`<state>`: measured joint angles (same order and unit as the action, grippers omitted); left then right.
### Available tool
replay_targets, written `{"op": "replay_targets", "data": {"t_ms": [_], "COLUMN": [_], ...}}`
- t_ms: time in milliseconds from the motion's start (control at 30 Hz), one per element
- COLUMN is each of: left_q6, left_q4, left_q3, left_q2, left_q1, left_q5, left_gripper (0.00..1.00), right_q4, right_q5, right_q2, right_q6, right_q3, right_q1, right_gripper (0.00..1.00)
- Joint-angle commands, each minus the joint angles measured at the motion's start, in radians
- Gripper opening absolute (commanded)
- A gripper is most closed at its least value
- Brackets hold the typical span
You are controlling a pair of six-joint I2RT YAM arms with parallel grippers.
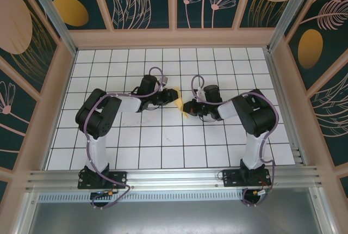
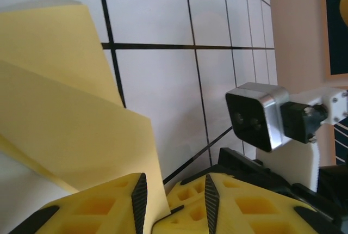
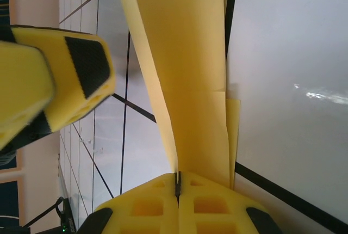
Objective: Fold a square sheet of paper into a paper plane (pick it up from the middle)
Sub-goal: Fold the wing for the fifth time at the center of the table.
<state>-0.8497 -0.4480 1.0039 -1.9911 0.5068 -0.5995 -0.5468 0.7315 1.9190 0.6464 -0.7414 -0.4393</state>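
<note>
Right claw is pressed together, pinching one end of the folded yellow paper. Left claw stands partly apart, the paper's edge running down between its pads and lying against one. The paper sits between both claws around the middle of the bench, white tiles gridded black; dark leaf-printed walls surround it

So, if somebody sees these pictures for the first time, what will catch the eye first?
The bright yellow paper, creased, held between two black-and-white arms meeting at the middle of the white tiled table. The right claw is shut on one end; the left claw stands open with the paper's edge between its fingers. Dark walls with large orange and pink plant drawings stand around it.
</note>
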Motion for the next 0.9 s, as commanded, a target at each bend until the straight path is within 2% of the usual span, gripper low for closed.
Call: {"op": "replay_targets", "data": {"t_ms": [0, 500, 867], "left_q6": [-0.006, 0.021, 0.038], "left_q4": [-0.017, 0.108, 0.261], "left_q3": [0.009, 0.054, 0.107], "left_q2": [-0.031, -0.078, -0.099], "left_q1": [0.004, 0.004, 0.004], "left_q5": [-0.018, 0.045, 0.113], "left_gripper": [0.34, 0.32, 0.32], "right_q4": [0.004, 0.034, 0.107], "right_q5": [0.014, 0.014, 0.014], "right_q2": [0.032, 0.047, 0.017], "right_q6": [0.02, 0.022, -0.013], "right_q3": [-0.016, -0.032, -0.063], "right_q1": [0.005, 0.007, 0.006], "right_gripper": [0.0, 0.0, 0.02]}}
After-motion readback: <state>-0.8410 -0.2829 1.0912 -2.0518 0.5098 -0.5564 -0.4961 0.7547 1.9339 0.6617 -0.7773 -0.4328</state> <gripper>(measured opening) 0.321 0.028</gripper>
